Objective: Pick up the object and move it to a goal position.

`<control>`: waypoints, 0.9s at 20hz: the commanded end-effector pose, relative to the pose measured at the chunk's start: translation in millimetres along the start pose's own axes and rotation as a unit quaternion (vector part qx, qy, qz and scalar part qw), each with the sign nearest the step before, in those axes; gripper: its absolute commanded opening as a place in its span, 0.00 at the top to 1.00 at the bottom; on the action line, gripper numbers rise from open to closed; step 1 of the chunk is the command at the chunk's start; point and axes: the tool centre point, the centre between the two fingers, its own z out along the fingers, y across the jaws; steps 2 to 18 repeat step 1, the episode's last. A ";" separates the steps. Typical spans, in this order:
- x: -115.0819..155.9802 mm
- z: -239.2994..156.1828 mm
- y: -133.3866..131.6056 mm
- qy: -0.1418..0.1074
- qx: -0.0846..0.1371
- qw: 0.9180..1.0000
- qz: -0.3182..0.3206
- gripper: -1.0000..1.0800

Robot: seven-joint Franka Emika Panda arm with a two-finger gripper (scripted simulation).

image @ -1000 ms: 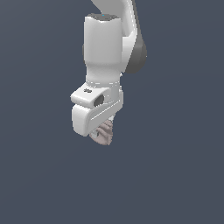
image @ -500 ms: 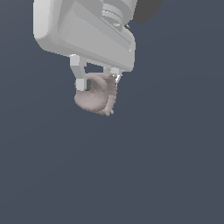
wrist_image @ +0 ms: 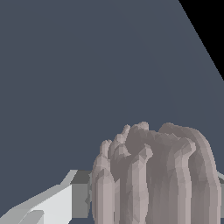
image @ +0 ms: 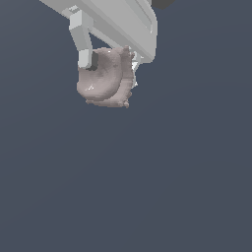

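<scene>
1. Object [image: 106, 78] in the exterior view: a small lumpy blob, pinkish grey-brown, hanging from the white gripper [image: 110, 60] at about 11 o'clock in the frame, high above the plain dark grey-blue background [image: 147, 187].
2. Its near face is smooth and curls round a shallow hollow; the rim at about 3 to 5 o'clock of the blob is ridged and bumpy, with a ragged lower edge.
3. One white finger [image: 81, 37] comes down at the blob's 10 o'clock, and its dark grey pad [image: 93, 60] presses against the upper edge of the blob. The other finger is mostly hidden behind the blob at about 2 o'clock.
4. The gripper is kept wide open by the object, which is held between the fingers and touches nothing else. The blob is narrower than the white hand body [image: 118, 22] above it.
5. Wrist view: the object [wrist_image: 153, 179] fills the 5 to 6 o'clock part of the frame as a cluster of upright, rounded ridges, like folded knuckles, in the same pinkish grey-brown.
6. A white finger [wrist_image: 48, 205] with its grey pad [wrist_image: 81, 199] lies against the blob's side at about 7 o'clock.
7. Behind it lies the flat grey-blue ground [wrist_image: 87, 65]; a black wedge [wrist_image: 208, 26] cuts the corner at 1 to 2 o'clock.
</scene>
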 end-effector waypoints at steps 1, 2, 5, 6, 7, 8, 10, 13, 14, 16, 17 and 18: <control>-1.3 3.1 -1.9 -0.002 0.002 1.000 -0.001 1.00; -1.3 3.1 -1.9 -0.002 0.002 1.000 -0.001 1.00; -1.3 3.1 -1.9 -0.002 0.002 1.000 -0.001 1.00; -1.3 3.1 -1.9 -0.002 0.002 1.000 -0.001 1.00; -1.3 3.1 -1.9 -0.002 0.002 1.000 -0.001 1.00; -1.3 3.1 -1.9 -0.002 0.002 1.000 -0.001 1.00; -1.3 3.1 -1.9 -0.002 0.002 1.000 -0.001 1.00; -1.3 3.1 -1.9 -0.002 0.002 1.000 -0.001 1.00; -1.3 3.1 -1.9 -0.002 0.002 1.000 -0.001 1.00; -1.3 3.1 -1.9 -0.002 0.002 1.000 -0.001 1.00; -1.3 3.1 -1.9 -0.002 0.002 1.000 -0.001 1.00; -1.3 3.1 -1.9 -0.002 0.002 1.000 -0.001 1.00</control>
